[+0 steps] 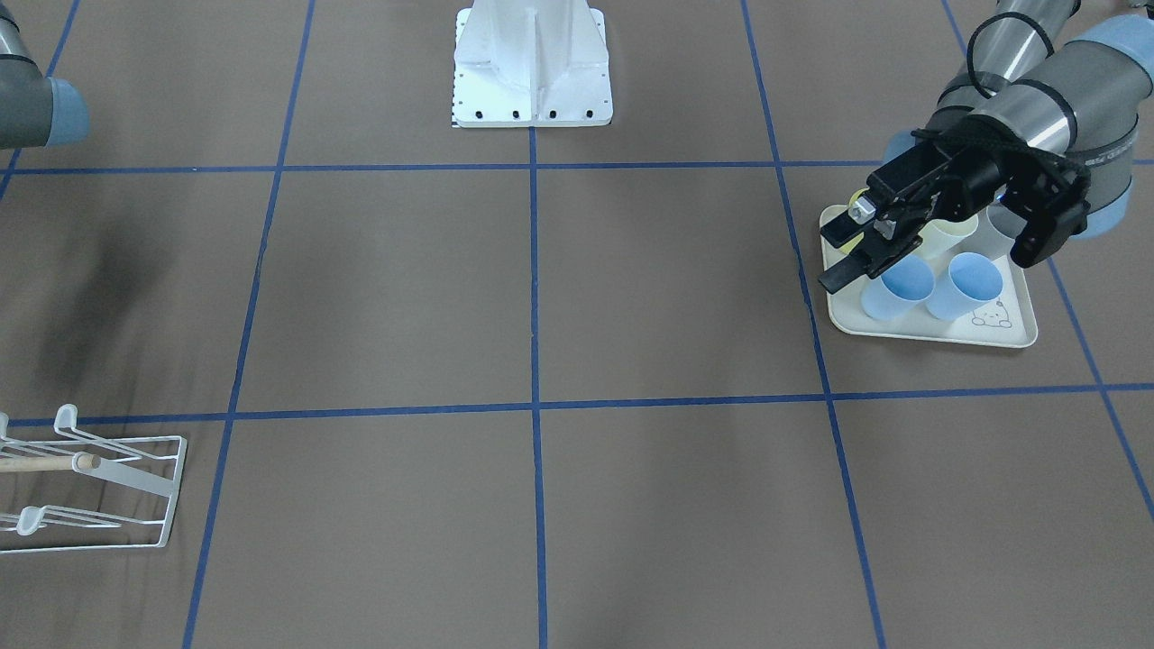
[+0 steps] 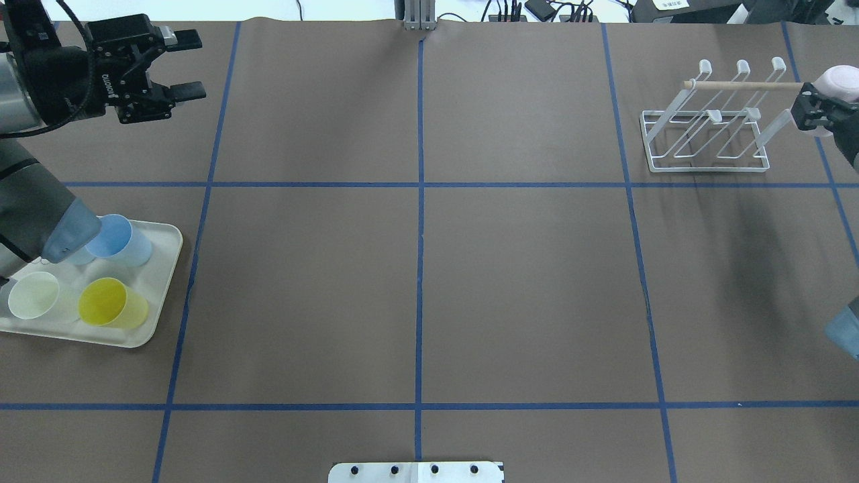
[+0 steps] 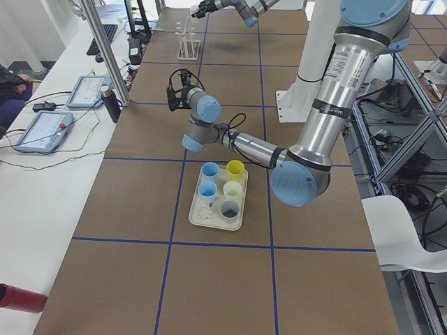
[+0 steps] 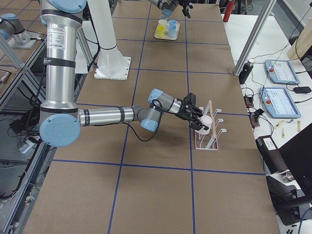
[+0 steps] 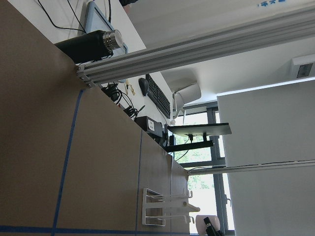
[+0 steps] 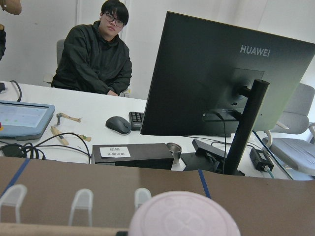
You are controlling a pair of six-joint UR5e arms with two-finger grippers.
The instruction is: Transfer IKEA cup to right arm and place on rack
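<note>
My right gripper (image 2: 820, 107) is shut on a pale pink cup (image 2: 843, 80) at the right end of the white wire rack (image 2: 704, 137), level with its wooden dowel (image 2: 741, 84). The exterior right view shows the pink cup (image 4: 206, 120) against the rack (image 4: 210, 131). The right wrist view shows the cup's base (image 6: 184, 219) low in front, with the rack's prongs (image 6: 81, 200) to its left. My left gripper (image 2: 189, 64) is open and empty, raised beyond the tray; in the front-facing view the gripper (image 1: 847, 243) hangs over the tray's cups.
A cream tray (image 2: 164, 251) at the left holds a blue cup (image 2: 121, 238), a yellow cup (image 2: 107, 302) and a pale cup (image 2: 33, 295). The white robot base (image 1: 532, 63) stands at the middle of the table's near edge. A seated person (image 6: 96, 54) and a monitor (image 6: 221, 78) are beyond the far edge.
</note>
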